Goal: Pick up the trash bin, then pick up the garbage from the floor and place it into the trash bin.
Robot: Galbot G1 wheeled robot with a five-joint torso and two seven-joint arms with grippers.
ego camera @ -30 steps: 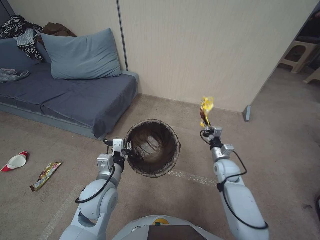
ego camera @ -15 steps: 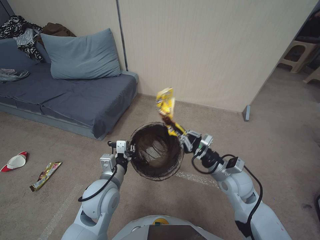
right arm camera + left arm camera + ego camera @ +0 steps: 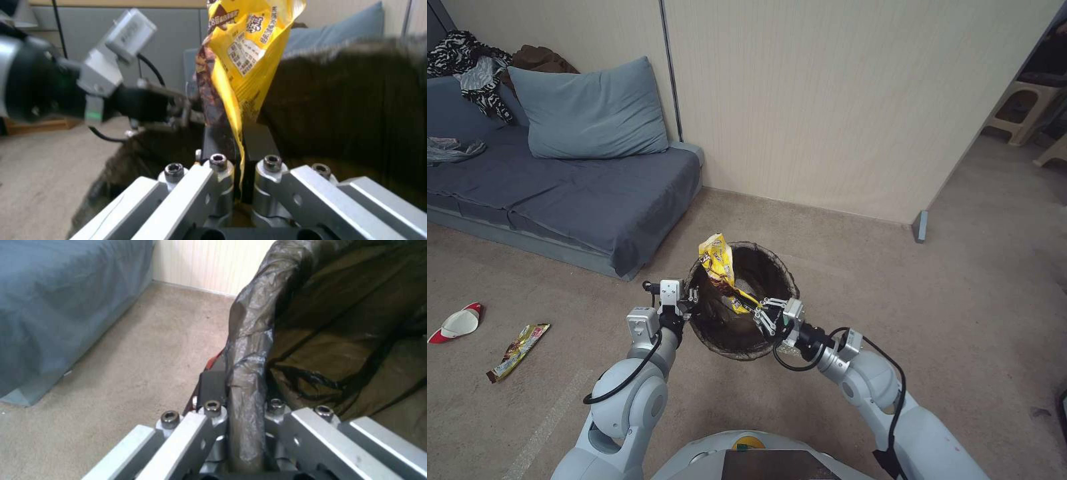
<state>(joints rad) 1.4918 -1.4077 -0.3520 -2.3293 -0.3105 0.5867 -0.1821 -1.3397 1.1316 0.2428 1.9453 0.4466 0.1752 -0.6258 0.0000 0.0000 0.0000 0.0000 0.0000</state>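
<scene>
Your left gripper (image 3: 688,300) clamps the bin (image 3: 774,267) rim at 9 o'clock. Right gripper (image 3: 757,313) pinches a yellow wrapper (image 3: 718,261) over its bag-lined mouth.

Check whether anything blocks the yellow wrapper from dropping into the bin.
Nothing visible does. The right tool holds the yellow wrapper over the open trash bin, which the left tool grips by the rim.

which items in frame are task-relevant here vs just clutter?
Job:
- trash bin, rim clamped by left gripper
- yellow snack wrapper, pinched by right gripper over the bin's mouth
- snack wrapper on the floor
- red-and-white paper cup on the floor

Lying about:
- sofa
- grey pillow
- clothes on the sofa
- plastic stool
</scene>
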